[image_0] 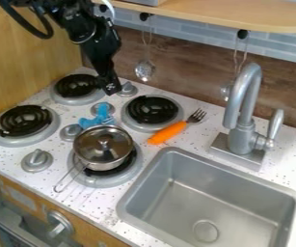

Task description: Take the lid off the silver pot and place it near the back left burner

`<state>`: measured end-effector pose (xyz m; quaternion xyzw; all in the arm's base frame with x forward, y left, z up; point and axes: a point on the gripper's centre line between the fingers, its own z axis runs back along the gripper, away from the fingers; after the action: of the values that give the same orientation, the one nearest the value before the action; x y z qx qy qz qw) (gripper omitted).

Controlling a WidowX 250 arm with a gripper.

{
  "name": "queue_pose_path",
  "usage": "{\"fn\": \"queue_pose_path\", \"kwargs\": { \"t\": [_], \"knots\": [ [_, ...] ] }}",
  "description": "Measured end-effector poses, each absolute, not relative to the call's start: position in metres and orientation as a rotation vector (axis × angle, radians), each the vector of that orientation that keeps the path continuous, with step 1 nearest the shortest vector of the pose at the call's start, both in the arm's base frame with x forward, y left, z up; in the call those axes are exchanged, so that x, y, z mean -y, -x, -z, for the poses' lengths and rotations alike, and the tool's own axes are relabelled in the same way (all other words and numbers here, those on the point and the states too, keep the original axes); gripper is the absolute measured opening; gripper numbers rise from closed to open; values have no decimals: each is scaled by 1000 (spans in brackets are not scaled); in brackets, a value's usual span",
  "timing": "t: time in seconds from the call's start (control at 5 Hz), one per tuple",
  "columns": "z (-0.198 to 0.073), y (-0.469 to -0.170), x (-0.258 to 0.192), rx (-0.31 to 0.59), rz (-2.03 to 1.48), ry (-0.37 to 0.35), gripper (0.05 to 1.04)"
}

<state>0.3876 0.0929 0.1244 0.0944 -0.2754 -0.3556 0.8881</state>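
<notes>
Your gripper hangs near the rear knob; you cannot tell how far its jaws are open or whether they hold anything. The blue toy lies by the pan on the table's left side; avoid nudging either.

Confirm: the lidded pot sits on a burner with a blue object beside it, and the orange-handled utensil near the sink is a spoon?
Not a spoon. It's a fork; the camera view shows its tines. The rest holds: lidded pot on a burner, blue object beside it.
</notes>
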Motion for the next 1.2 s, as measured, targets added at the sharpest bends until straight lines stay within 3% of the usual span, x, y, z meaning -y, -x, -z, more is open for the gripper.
{"fn": "queue_pose_path", "kwargs": {
  "t": [0.8, 1.2],
  "knots": [
    [-87, -380, -69, 459, 816, -133, 1001],
    [-77, -362, -69, 372, 773, -59, 1001]
  ]
}}
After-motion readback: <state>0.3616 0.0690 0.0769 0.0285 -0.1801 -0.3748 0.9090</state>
